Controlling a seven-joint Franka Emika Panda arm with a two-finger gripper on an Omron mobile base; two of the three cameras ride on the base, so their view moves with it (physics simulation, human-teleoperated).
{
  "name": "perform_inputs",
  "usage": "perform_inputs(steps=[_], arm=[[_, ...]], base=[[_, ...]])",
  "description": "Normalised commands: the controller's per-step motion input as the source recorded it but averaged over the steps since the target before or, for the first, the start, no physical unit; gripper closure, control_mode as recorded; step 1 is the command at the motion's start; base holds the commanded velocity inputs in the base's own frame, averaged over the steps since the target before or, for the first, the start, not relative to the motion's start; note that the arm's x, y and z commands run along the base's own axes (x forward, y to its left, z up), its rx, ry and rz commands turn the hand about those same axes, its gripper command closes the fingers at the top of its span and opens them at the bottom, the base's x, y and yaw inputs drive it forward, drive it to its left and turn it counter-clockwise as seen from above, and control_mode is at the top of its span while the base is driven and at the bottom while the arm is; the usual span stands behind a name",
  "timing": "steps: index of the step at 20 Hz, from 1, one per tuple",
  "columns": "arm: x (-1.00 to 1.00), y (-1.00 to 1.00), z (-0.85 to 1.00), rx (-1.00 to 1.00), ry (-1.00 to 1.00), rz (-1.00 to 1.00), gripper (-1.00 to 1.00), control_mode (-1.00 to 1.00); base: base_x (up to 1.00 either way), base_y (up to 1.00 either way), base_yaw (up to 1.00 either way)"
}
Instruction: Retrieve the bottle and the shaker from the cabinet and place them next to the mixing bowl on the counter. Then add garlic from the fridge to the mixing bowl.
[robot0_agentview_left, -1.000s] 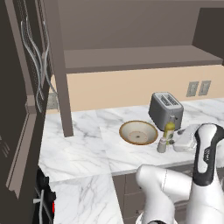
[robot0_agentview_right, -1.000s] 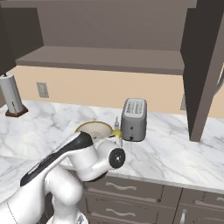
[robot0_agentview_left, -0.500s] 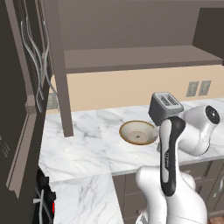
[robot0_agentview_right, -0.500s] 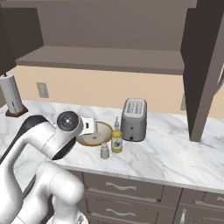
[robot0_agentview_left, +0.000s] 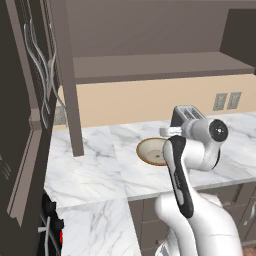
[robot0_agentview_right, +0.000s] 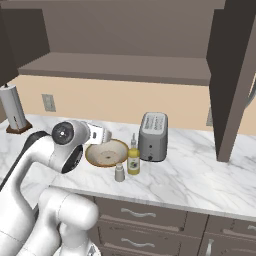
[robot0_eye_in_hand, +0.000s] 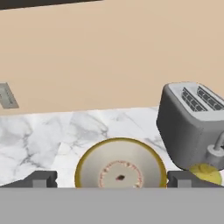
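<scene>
Standing nearest on the counter (robot0_agentview_right: 200, 175) are the shaker (robot0_agentview_right: 119, 172) and, just beside it, the bottle (robot0_agentview_right: 133, 159). Behind them the mixing bowl (robot0_agentview_right: 106, 152) is sitting beside the toaster (robot0_agentview_right: 153, 136). The gripper (robot0_eye_in_hand: 111, 179) is hovering over the bowl, jaws spread wide, gripping nothing.

**Bowl hemmed on the right, counter free elsewhere**

The bowl (robot0_agentview_right: 106, 152) has the bottle (robot0_agentview_right: 133, 161) and shaker (robot0_agentview_right: 119, 172) just beside its right-front rim, and the toaster (robot0_agentview_right: 153, 136) close behind them, so that side is crowded. Bare counter (robot0_agentview_right: 200, 175) runs right of the toaster up to the open cabinet door (robot0_agentview_right: 231, 75). Left of the bowl the robot's arm (robot0_agentview_right: 65, 147) hangs over the counter
</scene>
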Motion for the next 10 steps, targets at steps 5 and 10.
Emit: perform_inputs(steps=[5,10], arm=[[-0.35,0.00,0.55,0.07,0.01,-0.09,-1.00,-1.00],[-1.00,0.00,0.64,0.00,-0.02,0.00,-1.00,-1.00]], base=[[0.00,0.00,0.00],[0.00,0.00,0.00]])
